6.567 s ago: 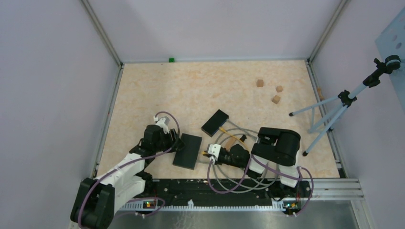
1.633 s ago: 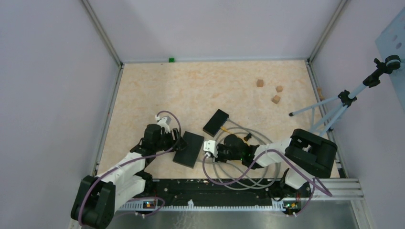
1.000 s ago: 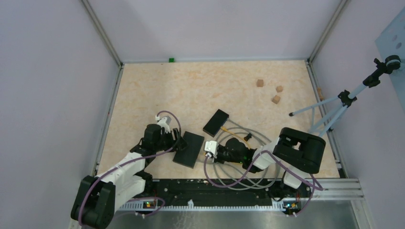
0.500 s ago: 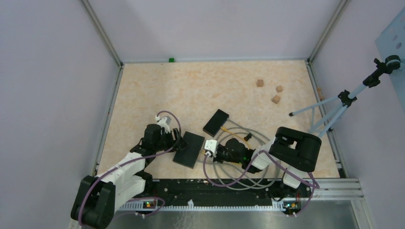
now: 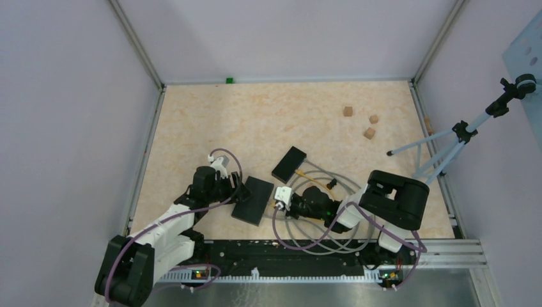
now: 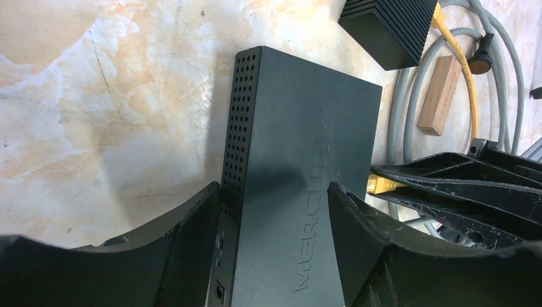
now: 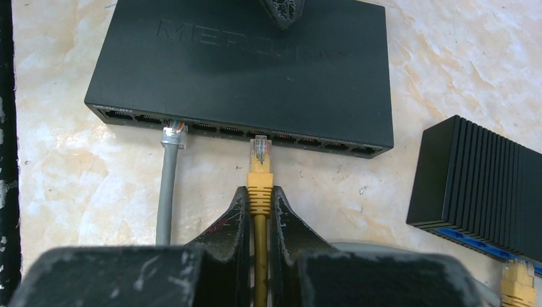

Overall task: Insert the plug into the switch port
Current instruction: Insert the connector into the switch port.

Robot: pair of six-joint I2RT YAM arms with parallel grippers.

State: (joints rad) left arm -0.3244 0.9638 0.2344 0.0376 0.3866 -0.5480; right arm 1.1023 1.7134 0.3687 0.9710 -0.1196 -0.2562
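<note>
The black Mercury switch (image 5: 252, 201) lies flat on the table, its port row facing my right arm. My left gripper (image 6: 275, 188) is open around it. One finger (image 6: 192, 236) is against the vented back side and the other (image 6: 358, 243) reaches over the top. My right gripper (image 7: 259, 192) is shut on the yellow plug (image 7: 259, 182), just behind its boot. The plug's clear tip sits at the mouth of a middle port (image 7: 259, 137), mostly outside it. The plug also shows in the left wrist view (image 6: 383, 185).
A grey cable (image 7: 171, 137) is plugged into a port near the switch's left end. A smaller ribbed black box (image 5: 289, 164) with another yellow plug (image 7: 519, 276) lies to the right. Looped grey cables (image 5: 307, 236), a wooden block (image 6: 438, 96), three cubes (image 5: 369, 133) and a tripod (image 5: 447, 147) are around.
Over the last seconds my right gripper turned only slightly with the yellow plug, already facing the switch's port side. In the last half second almost nothing moves. The left arm has stayed at the switch.
</note>
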